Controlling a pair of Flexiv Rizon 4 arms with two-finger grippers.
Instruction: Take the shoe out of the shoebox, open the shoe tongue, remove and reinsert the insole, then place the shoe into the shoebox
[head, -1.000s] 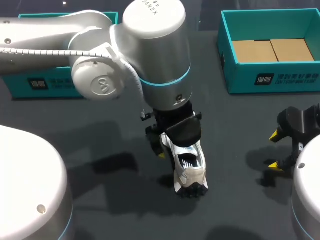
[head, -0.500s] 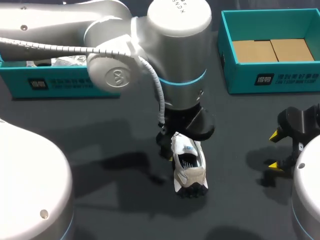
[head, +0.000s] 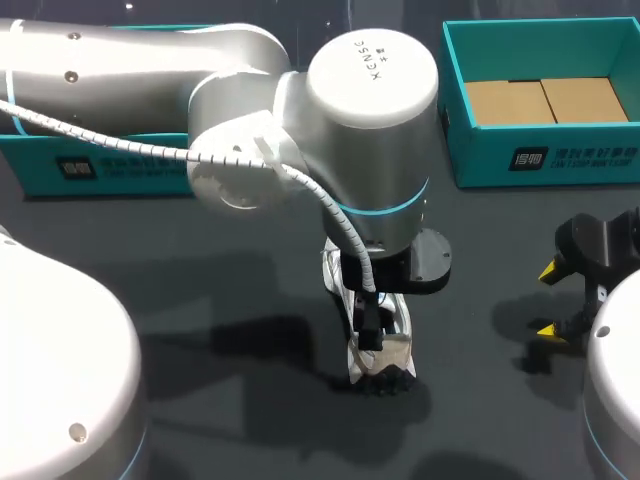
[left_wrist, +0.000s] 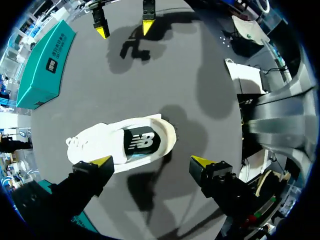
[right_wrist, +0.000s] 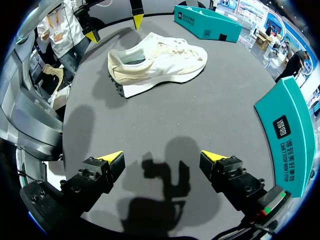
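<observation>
Moved: left arm has swung right and nearer over the last second, so its wrist now covers much of the shoe. Shoe and right gripper have stayed put.
Shoe: out of the box, on the table near the middle, opening up, dark insole showing.
Left gripper: wide and empty above the shoe. One tip is just beside the shoe's side, the other stands apart from it.
Right gripper: wide and empty at the near right, well apart from the shoe.
Boxes: right box at the far right, lined with cardboard. Left box is at the far left.
Risk: if the fingers come down unevenly, the closer tip could push the shoe sideways or tip it, since nothing braces it. A pinch on the collar and not the tongue would probably leave the insole blocked.
Hidden: in the head view the left gripper is under its own wrist, and only the shoe's near end shows. The left arm cuts off most of the left box. The tongue and laces are hard to make out in the head view.
</observation>
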